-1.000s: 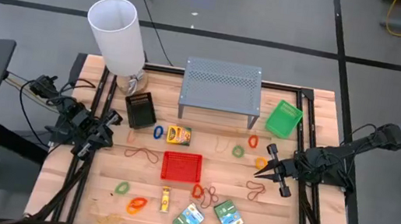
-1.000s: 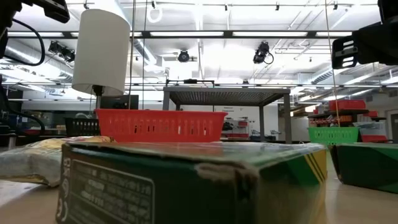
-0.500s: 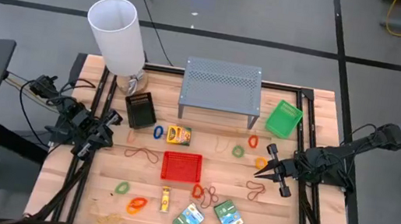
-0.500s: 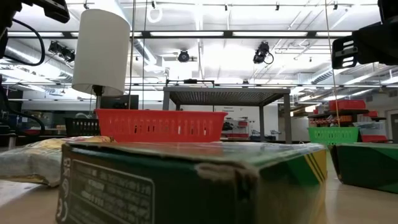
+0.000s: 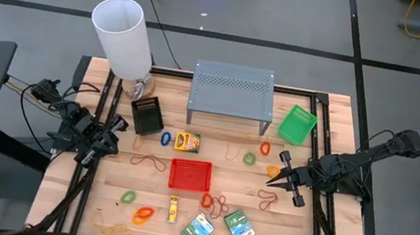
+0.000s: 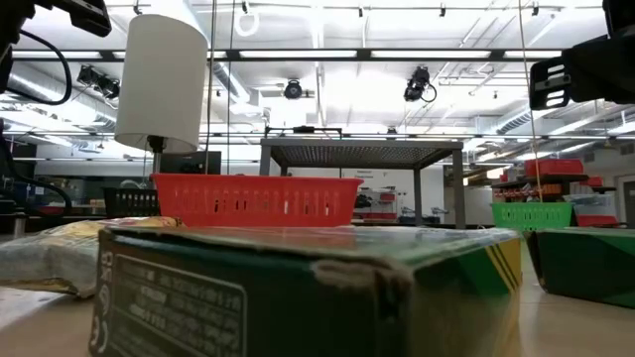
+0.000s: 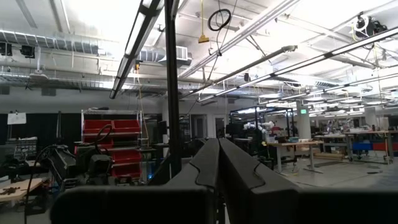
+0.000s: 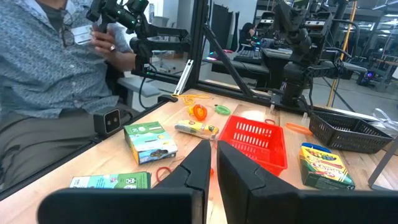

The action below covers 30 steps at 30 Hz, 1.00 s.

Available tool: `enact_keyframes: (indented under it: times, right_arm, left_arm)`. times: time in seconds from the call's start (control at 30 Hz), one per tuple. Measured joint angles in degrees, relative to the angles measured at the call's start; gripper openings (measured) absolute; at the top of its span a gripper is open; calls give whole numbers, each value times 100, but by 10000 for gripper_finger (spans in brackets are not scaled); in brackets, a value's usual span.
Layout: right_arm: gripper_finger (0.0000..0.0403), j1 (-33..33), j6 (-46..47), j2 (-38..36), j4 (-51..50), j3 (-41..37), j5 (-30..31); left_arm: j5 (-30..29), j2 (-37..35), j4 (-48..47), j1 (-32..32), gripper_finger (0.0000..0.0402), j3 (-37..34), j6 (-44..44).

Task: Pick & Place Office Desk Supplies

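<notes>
Beyond the table [image 5: 293,228], a person [image 8: 43,87].

Seeing red mesh tray [image 5: 189,175] sitting mid-surface, crayon box [image 5: 187,141] lying just behind; green tray [image 5: 297,124] resting far right; green-blue packets [image 5: 218,226] lying near front edge.

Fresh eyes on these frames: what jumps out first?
The tall white lampshade at the table's far left corner, then the grey perforated stand at the far middle with the red mesh tray in front of it. The left tool and right tool both hang shut at the table's side edges, holding nothing.
</notes>
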Motion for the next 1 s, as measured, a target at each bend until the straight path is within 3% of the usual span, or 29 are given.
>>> enact_keyframes:
  times: [0.2, 0.4, 0.53, 0.63, 0.73, 0.8, 0.9, 1.0]
  right_arm:
    - [36, -2, -94, 0, 10, 0, 2]
    - [36, -1, -420, 0, 228, -2, 0]
    - [36, 4, 224, 0, 520, 0, -9]
    - [36, 2, 569, 0, 888, 0, -8]
    - [36, -5, 37, 0, 1376, 0, 38]
    - [36, -68, 111, 28, 1611, -2, 334]
    - [36, -307, 990, 256, 1374, 0, 1134]
    - [36, -510, 1942, 588, 1154, 0, 1428]
  left_arm:
    - [-77, 0, 61, -2, 19, 0, -3]
    - [-295, 0, 166, -2, 19, 0, -570]
    - [-345, 3, -496, 3, 19, 2, 35]
    - [-1272, 117, -1177, 55, 19, 2, 178]
    - [-2072, 390, -1372, 234, 19, 2, -128]
    - [-2162, 598, -1327, 426, 19, 2, -396]
    - [-1990, 861, -1337, 758, 19, 2, -725]
    - [-1993, 1082, -1345, 1039, 19, 2, -822]
